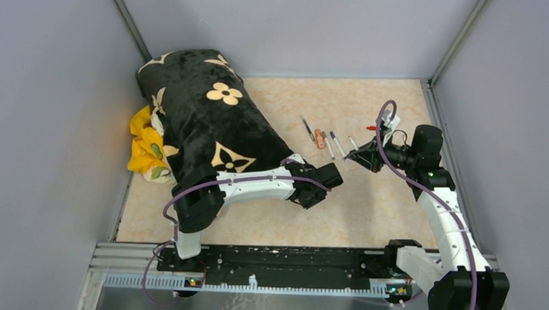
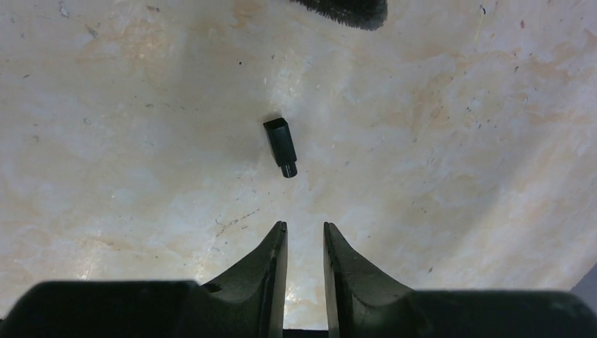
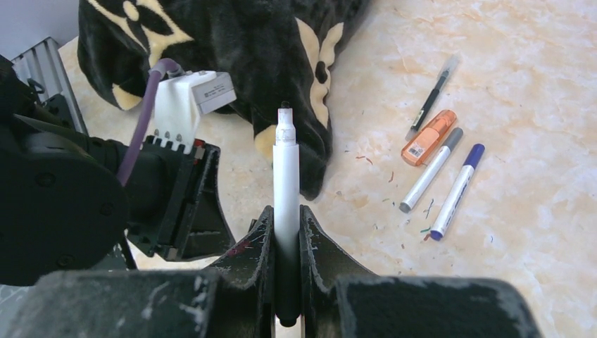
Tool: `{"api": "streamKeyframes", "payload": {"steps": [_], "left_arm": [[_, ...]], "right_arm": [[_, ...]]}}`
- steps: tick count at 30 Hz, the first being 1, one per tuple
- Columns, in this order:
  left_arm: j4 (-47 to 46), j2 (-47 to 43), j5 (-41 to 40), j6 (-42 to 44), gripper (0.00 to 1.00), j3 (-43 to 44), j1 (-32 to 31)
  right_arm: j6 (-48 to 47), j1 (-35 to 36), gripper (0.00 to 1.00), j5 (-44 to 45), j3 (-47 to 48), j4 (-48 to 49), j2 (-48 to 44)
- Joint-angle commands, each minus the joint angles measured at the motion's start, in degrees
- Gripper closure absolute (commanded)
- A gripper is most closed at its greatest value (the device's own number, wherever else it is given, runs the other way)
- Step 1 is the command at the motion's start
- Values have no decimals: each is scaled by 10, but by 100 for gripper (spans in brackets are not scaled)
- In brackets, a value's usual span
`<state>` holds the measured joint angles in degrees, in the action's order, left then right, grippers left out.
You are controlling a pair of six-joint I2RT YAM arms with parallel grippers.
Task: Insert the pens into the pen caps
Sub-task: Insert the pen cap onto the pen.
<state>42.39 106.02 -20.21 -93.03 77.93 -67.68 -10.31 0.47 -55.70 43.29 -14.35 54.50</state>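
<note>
Closest to the right wrist camera, the right hand (image 3: 286, 215) is clamped tight on the lower barrel of a white marker (image 3: 286, 162), with both fingers pressed flat against it. The barrel runs straight out from between the fingers, and its bare dark nib sits at the far end, well clear of the grip. That looks deliberate: a cap has to slide onto a free, exposed nib, and a firm hold low on the barrel should stop it twisting when pushed. The marker appears to be held off the tabletop (image 3: 535, 232), pointing toward the black cushion (image 3: 232, 49).

Over on the other side, the left hand (image 2: 305, 229) hangs above the tabletop with its fingers only a narrow slit apart. Nothing is between them, and they touch nothing. Just ahead of the fingertips, and apart from them, a black cap (image 2: 281, 146) lies on its side on the bare surface, its length roughly in line with the fingers. By my reading this cap is meant for the held marker and the left hand is placed to take it, and the slit looks wide enough to pass over the cap as it stands. I cannot tell which end of the cap is the open one.

Off to the side the other pens lie close together: a thin dark pen (image 3: 431, 98), an orange marker (image 3: 428, 137), a grey-capped marker (image 3: 431, 169) and a blue-capped marker (image 3: 457, 191). The two white ones wear their caps, so they seem parked out of the way.
</note>
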Motion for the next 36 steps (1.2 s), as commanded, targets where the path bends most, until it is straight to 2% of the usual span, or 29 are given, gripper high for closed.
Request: {"api": "streamKeyframes", "payload": {"steps": [1, 4, 12, 19, 36], "left_arm": [[118, 38, -75, -90, 67, 37, 11], [110, 43, -61, -81, 61, 32, 20], [103, 52, -51, -66, 59, 31, 41], [104, 79, -37, -33, 59, 58, 66], [138, 140, 8, -10, 58, 108, 69]], "right_arm": [[0, -3, 100, -5, 25, 10, 5], [1, -3, 100, -5, 25, 10, 10], [6, -3, 100, -18, 26, 13, 24], [6, -3, 100, -21, 27, 13, 27], [10, -3, 100, -23, 32, 10, 35]]}}
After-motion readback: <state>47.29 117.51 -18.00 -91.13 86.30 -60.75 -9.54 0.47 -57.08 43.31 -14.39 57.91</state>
